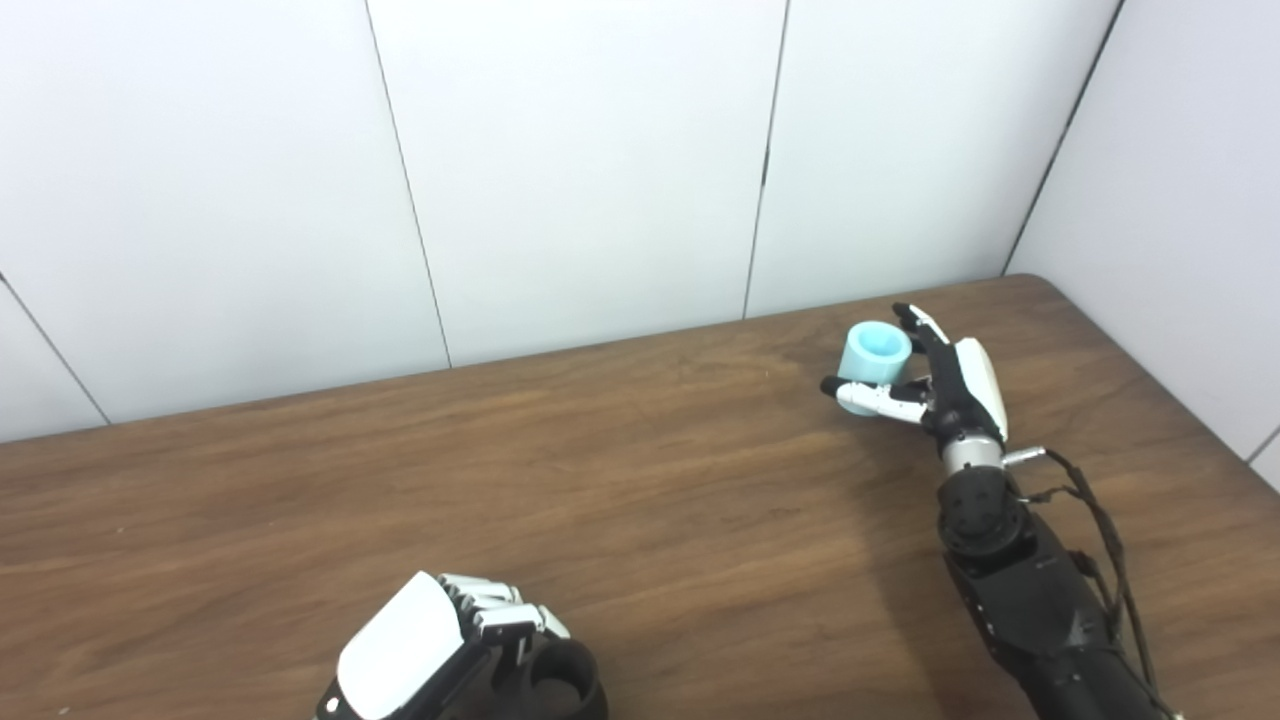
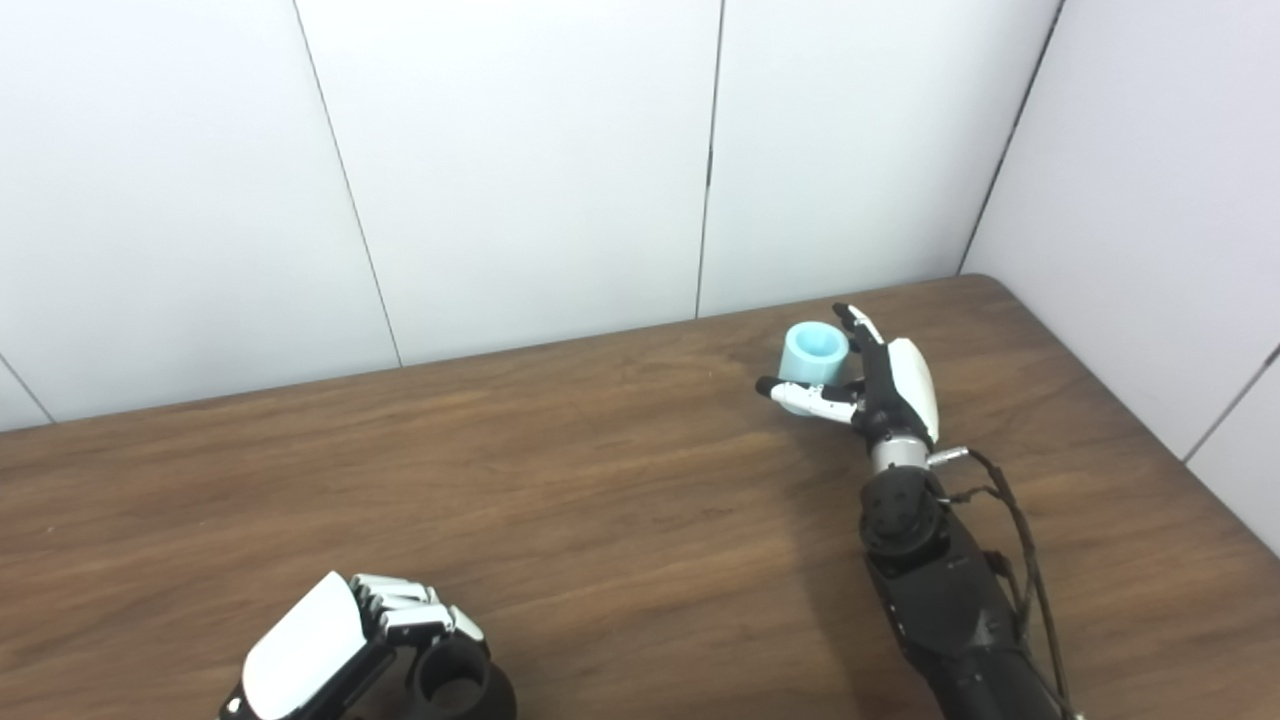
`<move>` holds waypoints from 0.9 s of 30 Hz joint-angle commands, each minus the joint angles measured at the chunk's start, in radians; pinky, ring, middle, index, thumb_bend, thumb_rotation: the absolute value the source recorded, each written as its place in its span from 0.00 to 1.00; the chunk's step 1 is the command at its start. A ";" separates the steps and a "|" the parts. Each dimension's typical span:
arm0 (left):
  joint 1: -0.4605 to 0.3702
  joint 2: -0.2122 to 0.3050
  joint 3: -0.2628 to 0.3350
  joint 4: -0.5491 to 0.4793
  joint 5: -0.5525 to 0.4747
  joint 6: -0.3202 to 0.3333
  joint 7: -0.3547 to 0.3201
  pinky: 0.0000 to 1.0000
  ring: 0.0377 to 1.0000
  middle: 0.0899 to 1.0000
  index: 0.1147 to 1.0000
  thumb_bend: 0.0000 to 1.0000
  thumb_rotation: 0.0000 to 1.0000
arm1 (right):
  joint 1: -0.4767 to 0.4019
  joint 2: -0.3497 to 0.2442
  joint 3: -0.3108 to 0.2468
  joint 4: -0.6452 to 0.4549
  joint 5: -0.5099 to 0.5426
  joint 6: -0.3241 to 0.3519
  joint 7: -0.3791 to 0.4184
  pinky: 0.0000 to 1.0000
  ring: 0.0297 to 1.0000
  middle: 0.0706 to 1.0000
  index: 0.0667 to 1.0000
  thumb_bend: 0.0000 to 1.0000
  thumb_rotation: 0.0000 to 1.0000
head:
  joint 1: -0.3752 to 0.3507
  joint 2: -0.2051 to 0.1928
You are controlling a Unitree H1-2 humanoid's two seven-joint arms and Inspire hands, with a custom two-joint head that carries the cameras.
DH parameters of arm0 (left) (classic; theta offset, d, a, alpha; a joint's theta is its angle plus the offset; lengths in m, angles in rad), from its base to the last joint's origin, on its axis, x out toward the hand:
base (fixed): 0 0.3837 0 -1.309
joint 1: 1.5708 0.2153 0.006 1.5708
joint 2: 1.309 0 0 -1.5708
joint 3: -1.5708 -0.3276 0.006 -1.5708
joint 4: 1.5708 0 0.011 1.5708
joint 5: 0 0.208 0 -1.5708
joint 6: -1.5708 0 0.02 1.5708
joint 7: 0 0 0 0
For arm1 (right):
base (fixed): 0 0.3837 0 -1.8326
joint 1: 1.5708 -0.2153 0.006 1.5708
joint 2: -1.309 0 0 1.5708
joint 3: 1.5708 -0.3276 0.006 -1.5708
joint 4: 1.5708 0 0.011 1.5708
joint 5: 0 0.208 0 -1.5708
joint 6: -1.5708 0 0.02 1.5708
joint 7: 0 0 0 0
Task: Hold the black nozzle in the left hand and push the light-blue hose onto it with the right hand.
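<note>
Nearest: left hand curled around black nozzle, bore upward, low on table. Far right: right hand part open around light-blue hose, upright, opening upward.

The light-blue hose, a short stubby cylinder with its open end up, stands upright at the far right. The black nozzle, a ring, sits near left.
</note>
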 commanded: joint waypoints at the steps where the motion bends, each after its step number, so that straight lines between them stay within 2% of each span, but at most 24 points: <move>1: 0.100 -0.019 -0.038 0.027 -0.022 -0.018 0.004 0.33 0.44 0.43 0.43 0.52 0.00 | -0.031 -0.015 0.026 -0.001 -0.017 -0.023 0.029 0.81 0.88 0.90 0.88 1.00 0.44 | 0.000 0.001; 4: 0.102 -0.020 -0.031 0.026 -0.018 -0.018 0.002 0.33 0.44 0.43 0.43 0.52 0.00 | -0.033 -0.018 0.039 0.009 -0.031 -0.028 0.027 0.83 0.90 0.91 0.88 1.00 0.42 | 0.001 0.000; 7: 0.102 -0.022 -0.031 0.030 -0.020 -0.019 0.002 0.33 0.44 0.43 0.43 0.52 0.00 | -0.038 -0.008 0.029 0.017 -0.016 -0.028 0.024 0.80 0.88 0.90 0.87 1.00 0.42 | 0.003 -0.002; 8: 0.102 -0.022 -0.031 0.031 -0.022 -0.019 0.002 0.33 0.44 0.42 0.43 0.52 0.00 | -0.041 -0.001 0.019 0.022 -0.001 -0.030 0.024 0.73 0.83 0.86 0.86 1.00 0.41 | 0.004 -0.002; 10: 0.104 -0.022 -0.028 0.028 -0.024 -0.019 -0.002 0.33 0.44 0.42 0.43 0.52 0.00 | -0.045 0.011 0.002 0.027 0.023 -0.033 0.024 0.56 0.68 0.73 0.84 1.00 0.40 | 0.005 -0.002; 11: 0.105 -0.023 -0.027 0.027 -0.023 -0.019 -0.002 0.33 0.44 0.43 0.43 0.52 0.00 | -0.048 0.015 -0.004 0.031 0.031 -0.031 0.024 0.50 0.62 0.68 0.83 1.00 0.39 | 0.005 -0.002; 12: 0.106 -0.023 -0.026 0.026 -0.022 -0.019 -0.001 0.33 0.44 0.42 0.43 0.52 0.00 | -0.050 0.019 -0.009 0.035 0.037 -0.030 0.025 0.48 0.60 0.66 0.82 1.00 0.39 | 0.005 -0.001; 16: 0.107 -0.022 -0.026 0.028 -0.020 -0.019 0.006 0.33 0.44 0.42 0.43 0.52 0.00 | -0.054 0.034 -0.030 0.047 0.065 -0.031 0.023 0.60 0.71 0.74 0.77 0.96 0.34 | 0.005 -0.001; 23: 0.108 -0.019 -0.023 0.023 -0.029 -0.019 -0.001 0.34 0.44 0.42 0.44 0.52 0.00 | -0.051 0.046 -0.044 0.058 0.074 -0.103 -0.008 0.59 0.65 0.65 0.61 0.80 0.20 | 0.003 0.003; 24: 0.109 -0.019 -0.021 0.022 -0.029 -0.019 -0.003 0.33 0.44 0.42 0.44 0.52 0.00 | -0.049 0.048 -0.043 0.054 0.070 -0.107 -0.015 0.57 0.64 0.63 0.53 0.66 0.17 | 0.003 0.003; 25: 0.109 -0.019 -0.019 0.021 -0.030 -0.019 -0.004 0.33 0.44 0.42 0.44 0.52 0.00 | -0.047 0.049 -0.042 0.050 0.065 -0.110 -0.020 0.54 0.62 0.61 0.49 0.58 0.15 | 0.003 0.003; 26: 0.110 -0.019 -0.017 0.019 -0.030 -0.019 -0.007 0.33 0.44 0.42 0.44 0.52 0.00 | -0.045 0.051 -0.041 0.045 0.060 -0.110 -0.025 0.50 0.59 0.59 0.47 0.55 0.14 | 0.003 0.003; 27: 0.111 -0.019 -0.014 0.016 -0.031 -0.018 -0.013 0.33 0.44 0.42 0.44 0.52 0.00 | -0.043 0.052 -0.039 0.042 0.054 -0.113 -0.032 0.39 0.48 0.49 0.47 0.54 0.07 | 0.003 0.003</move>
